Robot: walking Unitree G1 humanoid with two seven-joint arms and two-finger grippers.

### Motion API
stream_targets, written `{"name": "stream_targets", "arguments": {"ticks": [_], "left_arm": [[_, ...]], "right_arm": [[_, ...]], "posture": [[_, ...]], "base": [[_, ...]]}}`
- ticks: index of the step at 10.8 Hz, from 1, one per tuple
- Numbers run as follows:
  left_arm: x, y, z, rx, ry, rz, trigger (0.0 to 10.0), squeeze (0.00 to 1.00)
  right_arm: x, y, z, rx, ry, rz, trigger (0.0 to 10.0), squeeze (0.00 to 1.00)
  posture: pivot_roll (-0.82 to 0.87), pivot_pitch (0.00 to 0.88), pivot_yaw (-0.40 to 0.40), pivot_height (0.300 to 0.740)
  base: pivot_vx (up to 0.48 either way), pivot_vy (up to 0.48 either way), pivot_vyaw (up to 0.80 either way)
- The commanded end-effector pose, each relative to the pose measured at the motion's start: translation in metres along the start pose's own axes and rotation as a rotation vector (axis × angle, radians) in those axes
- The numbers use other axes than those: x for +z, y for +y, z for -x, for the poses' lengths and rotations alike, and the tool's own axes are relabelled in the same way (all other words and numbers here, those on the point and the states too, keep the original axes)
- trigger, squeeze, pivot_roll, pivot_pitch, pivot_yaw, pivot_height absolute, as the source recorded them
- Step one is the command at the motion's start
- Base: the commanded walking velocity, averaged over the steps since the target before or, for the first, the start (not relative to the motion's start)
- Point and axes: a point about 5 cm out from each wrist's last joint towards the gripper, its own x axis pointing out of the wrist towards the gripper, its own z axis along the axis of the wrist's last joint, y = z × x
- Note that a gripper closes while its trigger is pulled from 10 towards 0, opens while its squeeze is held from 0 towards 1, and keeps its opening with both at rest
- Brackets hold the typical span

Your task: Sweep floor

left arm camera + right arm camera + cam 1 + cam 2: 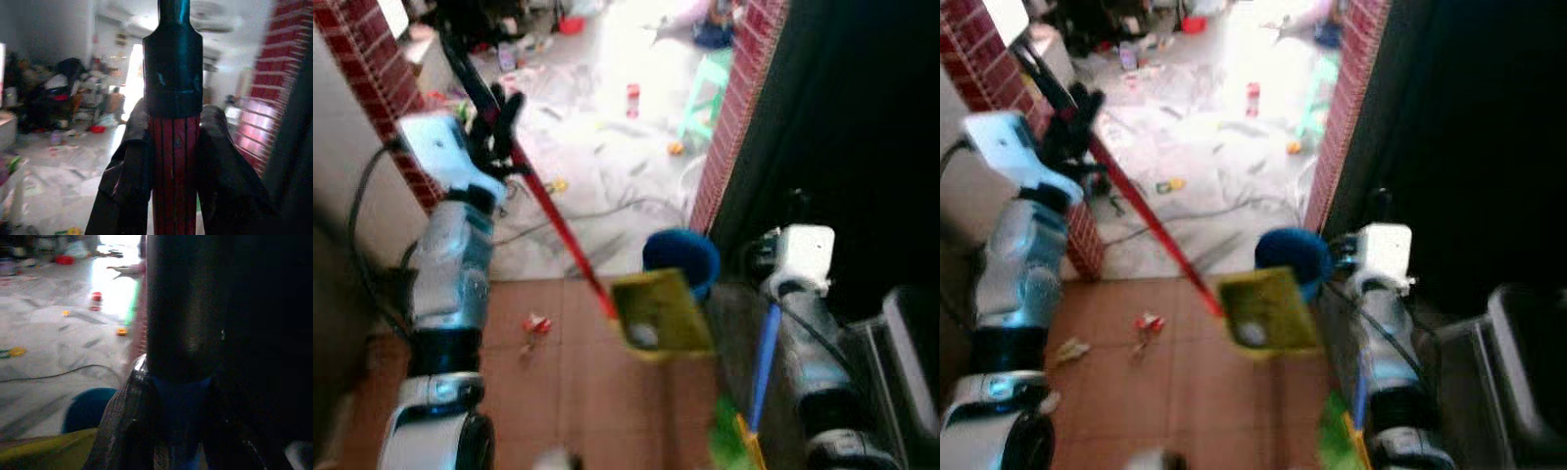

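Note:
My left gripper (499,125) is shut on a red handle (558,230) with a black top (172,58). The handle slopes down to a yellow-green dustpan (661,313) held above the brown tiles, with a white bit lying in it. My right gripper (766,274) is shut on a blue handle (764,362) with a black upper part (183,308). That handle drops to a green and yellow head (732,441) at the bottom edge. A red and white scrap (536,325) lies on the tiles left of the dustpan. More litter (632,98) is scattered over the pale floor beyond.
A blue round bucket (680,257) stands just behind the dustpan. Brick pillars (734,117) (372,78) frame the opening to the pale floor, where a cable (607,211) and a green stool (710,88) lie. Dark furniture (901,372) is on the right.

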Motion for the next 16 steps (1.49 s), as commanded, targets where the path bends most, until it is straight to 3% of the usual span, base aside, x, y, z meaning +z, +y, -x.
{"name": "stream_targets", "arguments": {"ticks": [1,14,16], "left_arm": [[0.022,-0.009,-0.009,-0.04,-0.095,-0.041,10.0,0.0],[0.032,-0.025,-0.018,-0.071,-0.155,-0.086,10.0,0.0],[0.028,-0.021,-0.015,-0.057,-0.133,-0.097,10.0,0.0]], "right_arm": [[0.006,-0.007,-0.003,-0.022,-0.033,-0.008,10.0,0.0],[0.0,-0.002,-0.001,0.007,-0.016,0.0,10.0,0.0],[0.0,-0.003,-0.001,0.008,-0.014,-0.001,10.0,0.0]], "posture": [[-0.03,0.0,0.026,0.74],[-0.03,0.0,0.027,0.74],[-0.03,0.0,0.028,0.74]], "base": [[0.48,0.0,0.0],[0.48,0.0,0.0],[0.0,0.0,0.0]]}}
